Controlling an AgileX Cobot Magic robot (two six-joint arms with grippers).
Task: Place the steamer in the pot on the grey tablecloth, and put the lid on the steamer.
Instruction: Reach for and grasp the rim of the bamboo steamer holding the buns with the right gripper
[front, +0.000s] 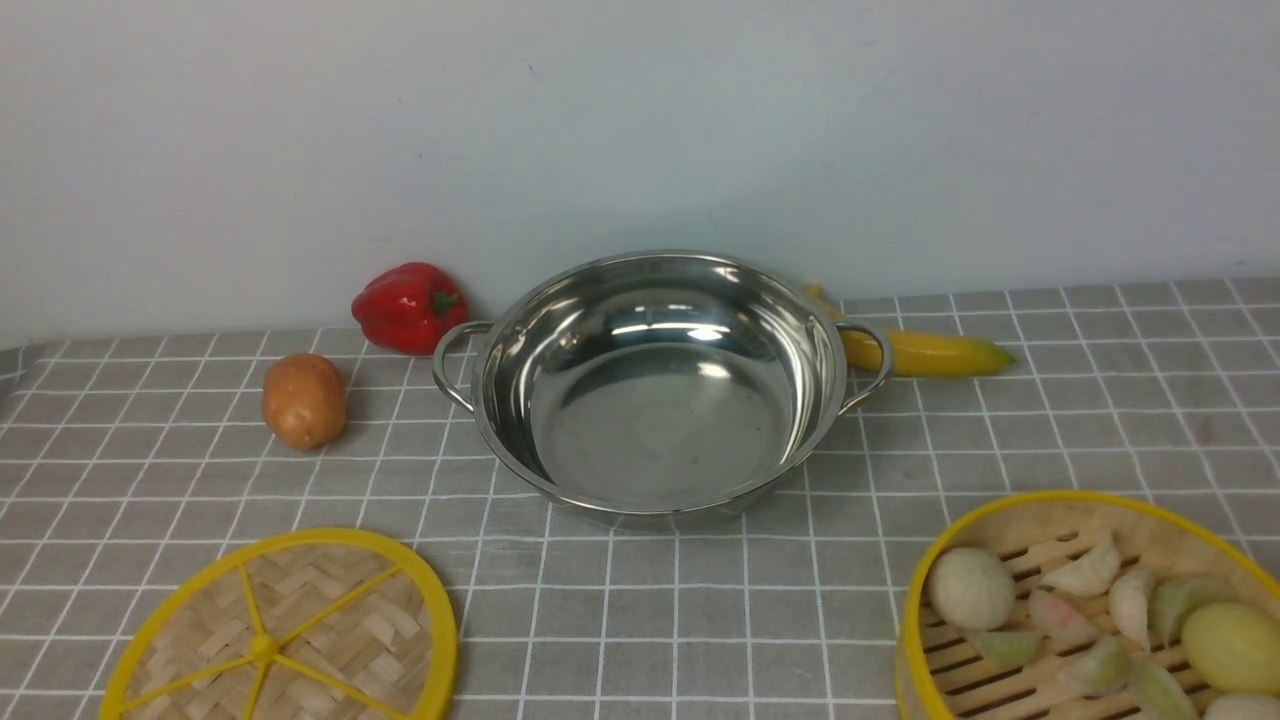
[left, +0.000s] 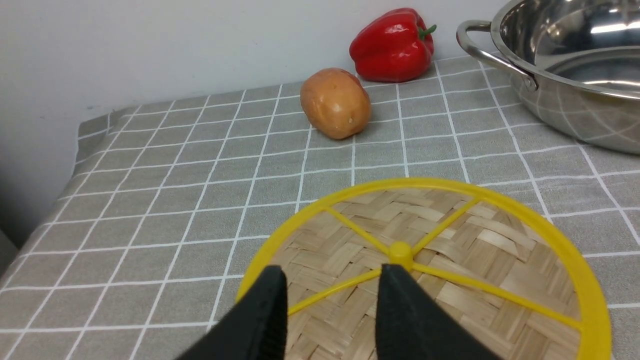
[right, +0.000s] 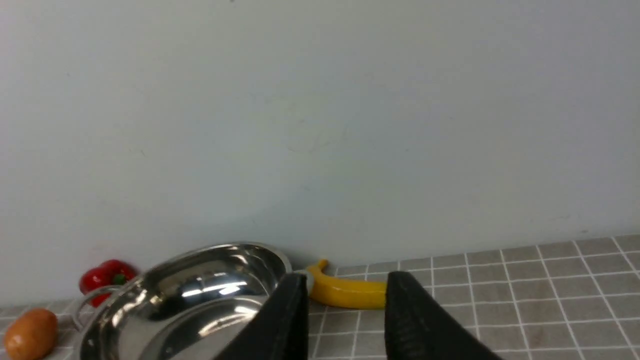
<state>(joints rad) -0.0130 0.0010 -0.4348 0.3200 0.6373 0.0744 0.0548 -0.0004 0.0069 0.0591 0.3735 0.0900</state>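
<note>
The empty steel pot stands on the grey tablecloth near the back wall. The steamer, a bamboo basket with a yellow rim, sits at the front right and holds toy dumplings and buns. The lid lies flat at the front left. Neither gripper shows in the front view. In the left wrist view my left gripper is open and empty, short of the lid's near side, pointing forward over it. In the right wrist view my right gripper is open and empty, above the cloth, facing the back wall, with the pot off to the left.
A red pepper and a potato lie left of the pot. A yellow banana lies behind its right handle. The wall stands close behind the pot. The cloth's left edge shows in the left wrist view.
</note>
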